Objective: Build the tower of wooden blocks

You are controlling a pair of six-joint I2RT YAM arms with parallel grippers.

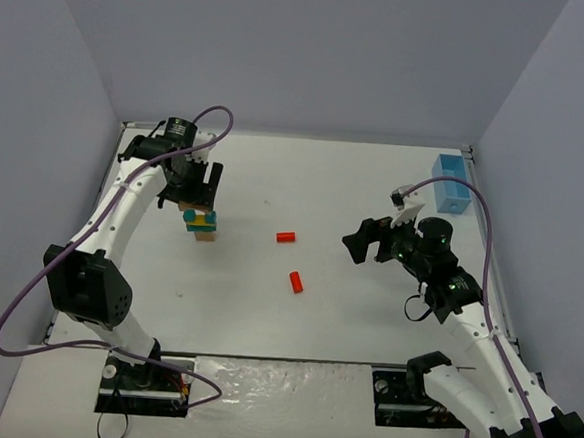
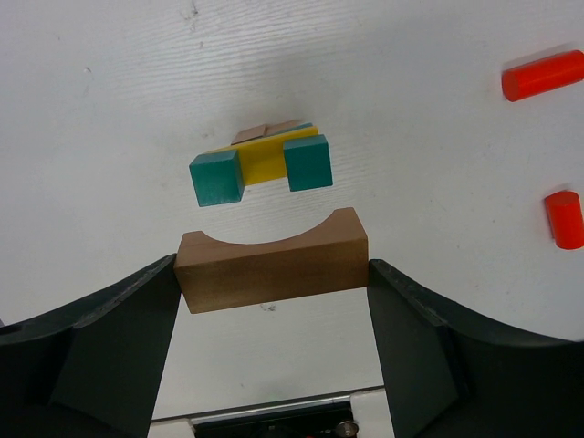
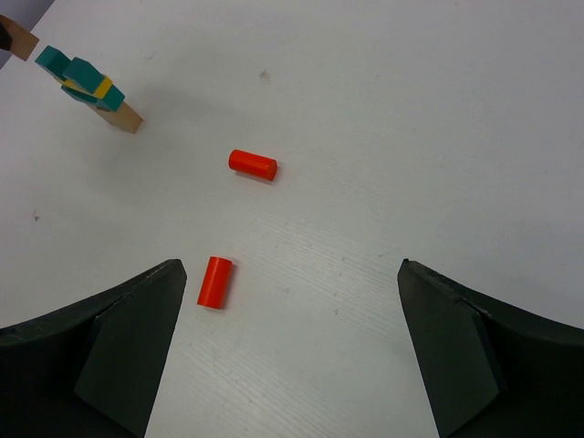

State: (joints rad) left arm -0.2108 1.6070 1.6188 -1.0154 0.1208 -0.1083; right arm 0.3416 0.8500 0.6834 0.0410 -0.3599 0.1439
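The wood block tower [image 1: 202, 225] stands left of the table's middle: a tan base, a yellow piece [image 2: 265, 161] and two teal cubes [image 2: 216, 179] on top. Directly above it hangs my left gripper [image 2: 272, 266], also seen at the tower's top in the overhead view [image 1: 195, 198]. It is shut on a brown arch block [image 2: 272, 260], notch facing away. Two red cylinders [image 1: 286, 237] [image 1: 296, 281] lie on the table to the tower's right. My right gripper [image 3: 292, 274] hovers open and holds nothing, and one cylinder [image 3: 215, 281] lies just inside its left finger.
A light-blue bin [image 1: 451, 182] sits at the far right corner. Grey walls enclose the white table [image 1: 265, 317] on three sides. The right arm [image 1: 438, 274] reaches in from the near right.
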